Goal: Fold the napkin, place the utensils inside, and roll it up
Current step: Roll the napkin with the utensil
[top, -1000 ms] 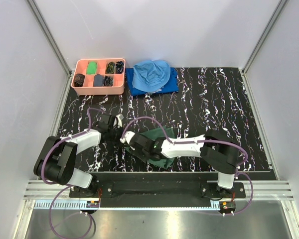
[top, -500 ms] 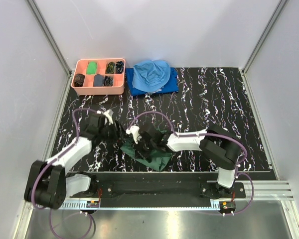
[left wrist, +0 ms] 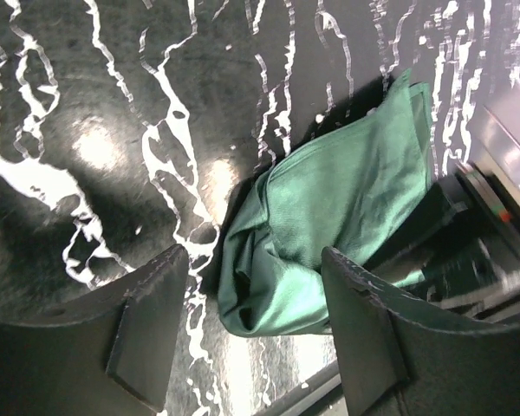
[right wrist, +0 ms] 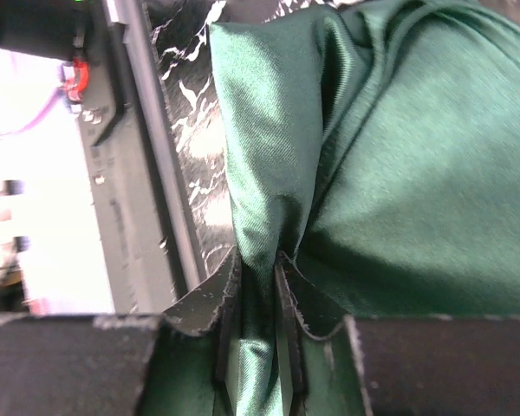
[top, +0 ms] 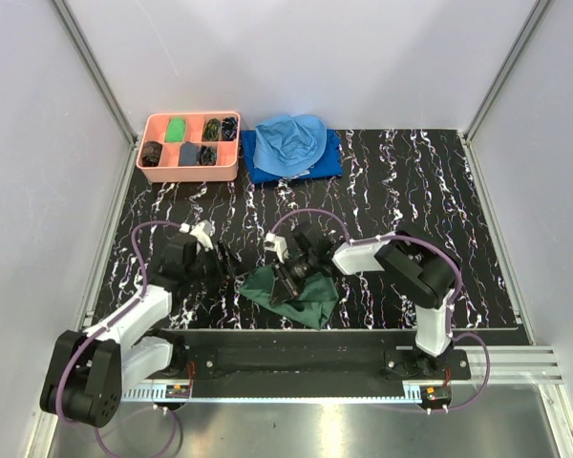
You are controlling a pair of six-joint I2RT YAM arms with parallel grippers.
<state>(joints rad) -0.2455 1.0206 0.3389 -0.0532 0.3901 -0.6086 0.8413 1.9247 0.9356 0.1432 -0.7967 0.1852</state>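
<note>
The dark green napkin (top: 294, 298) lies bunched near the table's front edge. My right gripper (top: 288, 277) reaches down onto it from the right. In the right wrist view it (right wrist: 258, 270) is shut on a raised fold of the napkin (right wrist: 399, 173), with cloth running between the fingers. My left gripper (top: 224, 263) hangs just left of the napkin. In the left wrist view it (left wrist: 256, 334) is open, and the crumpled end of the napkin (left wrist: 329, 208) lies ahead of its fingers (left wrist: 147, 321), untouched. The utensils are out of view.
A pink compartment tray (top: 231, 164) sits at the back left. Beside it a light blue cloth (top: 291, 141) rests on a darker blue cloth (top: 327, 164). A black rail (top: 296, 358) runs along the near edge, close in front of the napkin.
The left gripper has opened and drawn back to the left of the napkin. The right gripper has closed tighter on the fold, and the napkin has moved right.
</note>
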